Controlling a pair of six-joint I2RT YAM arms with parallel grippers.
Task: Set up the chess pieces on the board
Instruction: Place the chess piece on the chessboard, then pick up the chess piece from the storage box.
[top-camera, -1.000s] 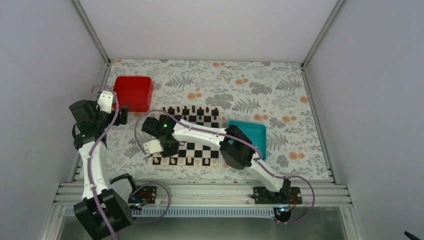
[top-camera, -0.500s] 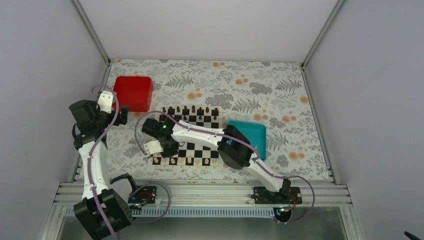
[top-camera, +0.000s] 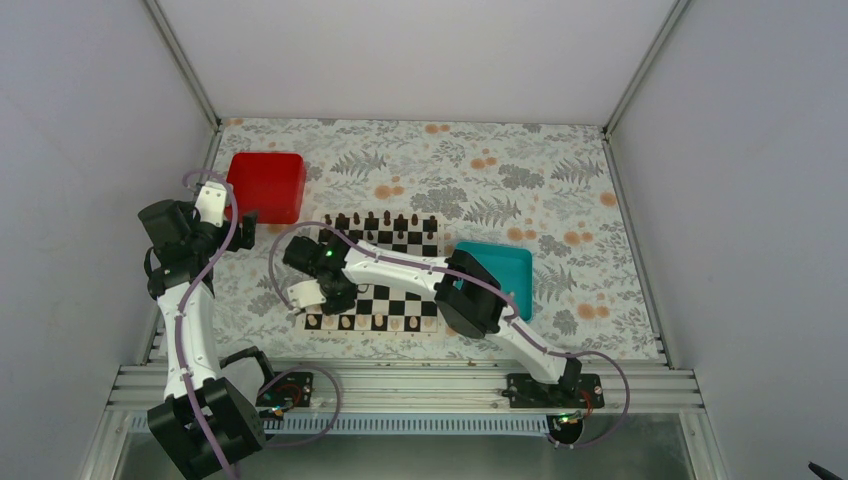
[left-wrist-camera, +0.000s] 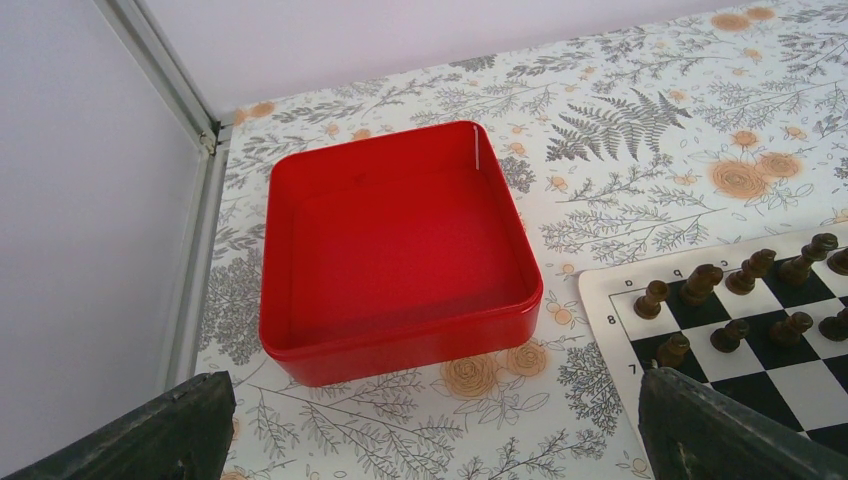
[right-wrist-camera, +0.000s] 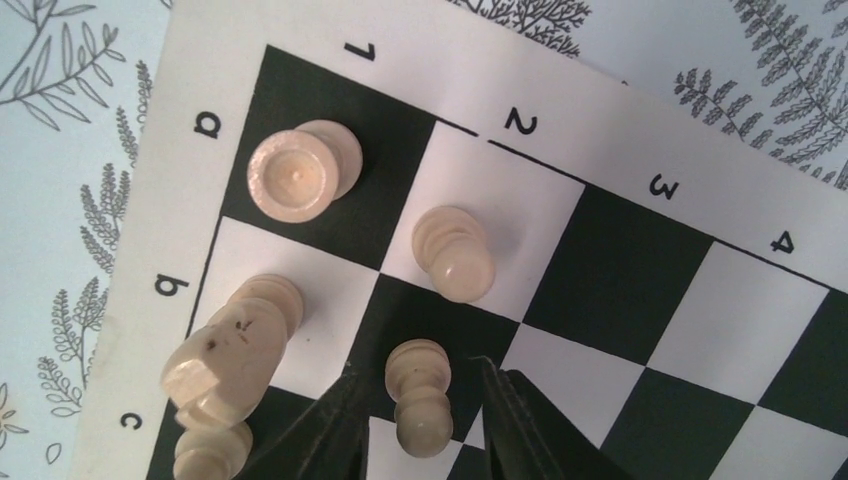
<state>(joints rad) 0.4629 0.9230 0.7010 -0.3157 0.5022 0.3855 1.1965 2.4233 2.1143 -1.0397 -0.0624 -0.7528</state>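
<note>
The chessboard (top-camera: 392, 296) lies mid-table, with dark pieces (top-camera: 385, 222) along its far rows and white pieces (top-camera: 375, 322) along its near row. My right gripper (top-camera: 325, 295) hangs over the board's near-left corner. In the right wrist view it (right-wrist-camera: 420, 385) is open and straddles a white pawn (right-wrist-camera: 420, 395) standing on b2, with a gap on each side. Close by stand a rook (right-wrist-camera: 300, 175) on a1, a pawn (right-wrist-camera: 455, 250) on a2 and a knight (right-wrist-camera: 225, 360) on b1. My left gripper (left-wrist-camera: 430, 440) is wide open and empty, just short of the red box (left-wrist-camera: 400, 250).
The red box (top-camera: 266, 186) at the far left shows nothing inside. A teal box (top-camera: 505, 275) sits against the board's right edge, partly behind my right arm. Dark pieces (left-wrist-camera: 740, 290) stand at the board's corner near the left gripper.
The right wrist has shifted very slightly left over the board's near-left corner. The left arm has not moved.
</note>
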